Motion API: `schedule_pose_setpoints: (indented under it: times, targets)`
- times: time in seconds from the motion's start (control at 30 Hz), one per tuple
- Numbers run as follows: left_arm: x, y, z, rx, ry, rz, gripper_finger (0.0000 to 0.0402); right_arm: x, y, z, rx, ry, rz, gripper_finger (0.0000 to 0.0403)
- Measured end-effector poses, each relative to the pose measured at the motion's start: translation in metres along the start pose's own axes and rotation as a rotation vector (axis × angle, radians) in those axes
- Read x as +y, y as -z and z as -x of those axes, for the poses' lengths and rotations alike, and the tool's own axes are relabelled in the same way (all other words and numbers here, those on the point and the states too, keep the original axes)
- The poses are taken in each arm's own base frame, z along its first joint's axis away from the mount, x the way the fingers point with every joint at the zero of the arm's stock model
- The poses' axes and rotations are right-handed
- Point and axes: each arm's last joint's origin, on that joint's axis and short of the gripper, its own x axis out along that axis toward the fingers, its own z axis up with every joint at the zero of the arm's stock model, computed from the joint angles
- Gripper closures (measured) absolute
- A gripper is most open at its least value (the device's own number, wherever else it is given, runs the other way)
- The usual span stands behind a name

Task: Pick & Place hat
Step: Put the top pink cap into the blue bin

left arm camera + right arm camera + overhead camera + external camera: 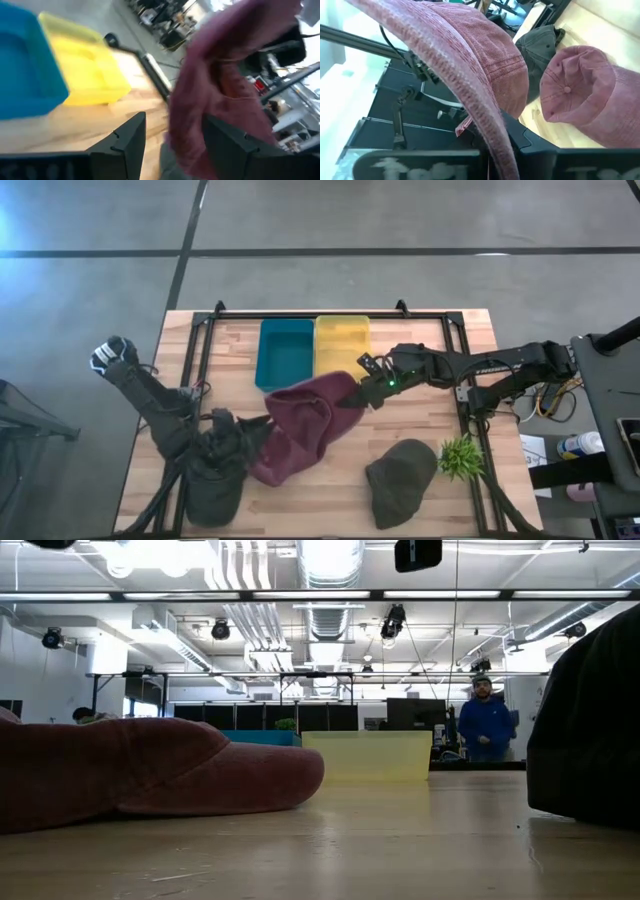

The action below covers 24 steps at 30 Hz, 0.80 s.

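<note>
Maroon cap (pixel 318 405) pinched at its brim by right gripper (pixel 366 393), just short of yellow bin (pixel 342 344).

Right fingers clamped on brim edge, per right wrist view, cloth draped over jaws; cap's long axis runs from right gripper diagonally down toward left arm, crown end nearest left gripper (pixel 243 435); left fingers (pixel 122 145) apart w/ maroon cloth between, not visibly clamped; yellow bin just beyond right gripper, so right arm nearer drop spot. Count: maroon caps 2 (second one (pixel 283 455) beside left gripper); dark olive caps 2 ( (pixel 401 478) mid-right, (pixel 212 490) under left arm); bins 2, teal (pixel 285 352) + yellow; small plant (pixel 461 456) 1.
</note>
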Motion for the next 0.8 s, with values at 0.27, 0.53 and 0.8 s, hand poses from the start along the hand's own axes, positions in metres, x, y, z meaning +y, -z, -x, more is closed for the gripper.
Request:
schedule_pose_setpoints:
  times: [0.27,0.53,0.8]
  targets:
    - [-0.009,0.0,0.002,-0.007,0.032,-0.121,0.0215,0.006,-0.002,0.005,-0.038,-0.032,-0.022,0.039]
    - [-0.008,-0.003,-0.011,-0.058,-0.005,-0.135,0.0215,0.008,-0.002,0.005,-0.021,-0.06,-0.04,0.039]
    - [-0.02,-0.008,-0.022,-0.039,0.028,-0.127,0.0215,0.007,-0.003,0.005,-0.024,-0.057,-0.045,0.039]
